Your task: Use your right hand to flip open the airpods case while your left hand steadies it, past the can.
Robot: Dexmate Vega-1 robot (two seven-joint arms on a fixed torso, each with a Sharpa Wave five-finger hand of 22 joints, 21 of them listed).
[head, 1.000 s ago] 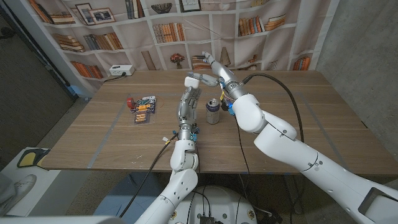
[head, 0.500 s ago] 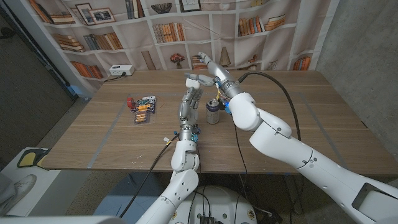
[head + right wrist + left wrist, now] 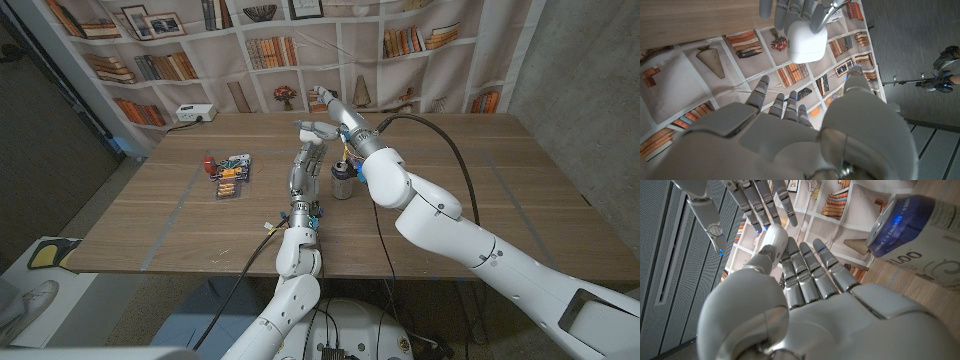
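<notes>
Beyond the can [image 3: 342, 179] on the table [image 3: 150, 215], the left robot hand [image 3: 313, 130] grips the small, light, slippery airpods case [image 3: 806, 41]; the right robot hand [image 3: 327, 98] hovers near, fingers apart, suited to lift the lid's edge.

I see the airpods case [image 3: 806, 41] as smooth white plastic with a soft gloss, its corners rounded. My left hand [image 3: 805, 275] has a smooth silver-grey shell over the back and metallic grey finger segments with a satin sheen. My right hand [image 3: 790, 130] looks the same: smooth silver-grey shell, light glinting off the knuckle covers. The can [image 3: 910, 222] reads as metal, its blue wall polished and its lower half wrapped in a pale printed label. The table [image 3: 480, 200] is matt, light wood with visible grain. The bookshelf backdrop [image 3: 150, 50] looks like printed cloth, flat and unshiny. A black cable [image 3: 460, 150] has a dull rubbery skin.
</notes>
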